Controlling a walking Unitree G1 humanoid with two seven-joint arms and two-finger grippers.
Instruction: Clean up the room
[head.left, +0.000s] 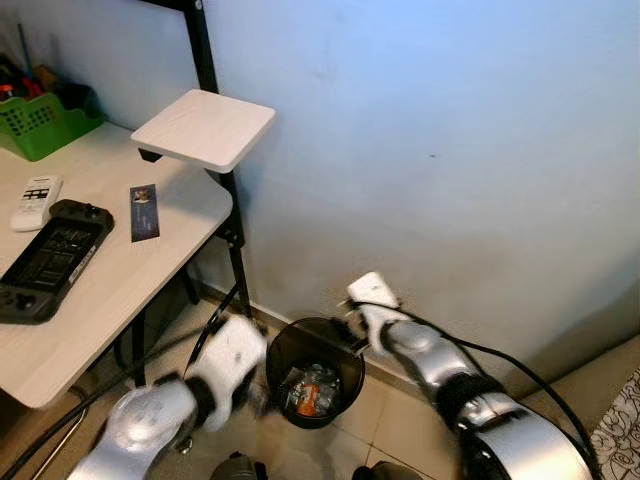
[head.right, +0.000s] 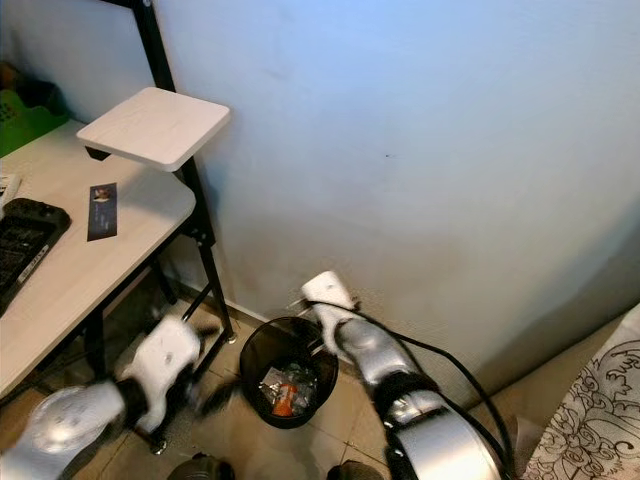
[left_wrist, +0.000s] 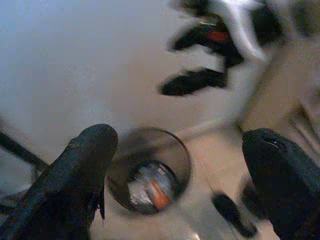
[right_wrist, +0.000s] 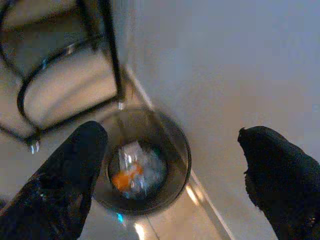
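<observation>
1. I see a black waste bin (head.left: 315, 370) on the tiled floor (head.left: 395, 425), its rim just beside the blue wall (head.left: 450, 150) at my 12 o'clock. Crumpled litter (head.left: 308, 390) with an orange piece lies at its bottom.
2. My left gripper (left_wrist: 175, 165) hangs at the bin's 9 o'clock side, blurred in the head views. Through its wrist camera the two black fingers (left_wrist: 75, 175) stand wide apart with nothing between them, the bin's mouth showing in the gap.
3. My right gripper (right_wrist: 170, 165) sits over the bin's 2 o'clock rim, close to the wall. Its fingers (right_wrist: 70, 170) are also spread wide and hold nothing.
4. The desk (head.left: 150, 270) runs off toward 10 o'clock; its rounded corner and black leg (head.left: 238, 270) stand near the bin's 10 o'clock edge. A raised shelf plate (head.left: 205, 128) overhangs that corner.
5. On the desk lie a handheld console (head.left: 50, 258), a remote (head.left: 36, 201), a dark card (head.left: 143, 212) and a green basket (head.left: 42, 120).
6. Open floor lies toward 4 o'clock, up to a patterned fabric (head.right: 590, 410).
</observation>
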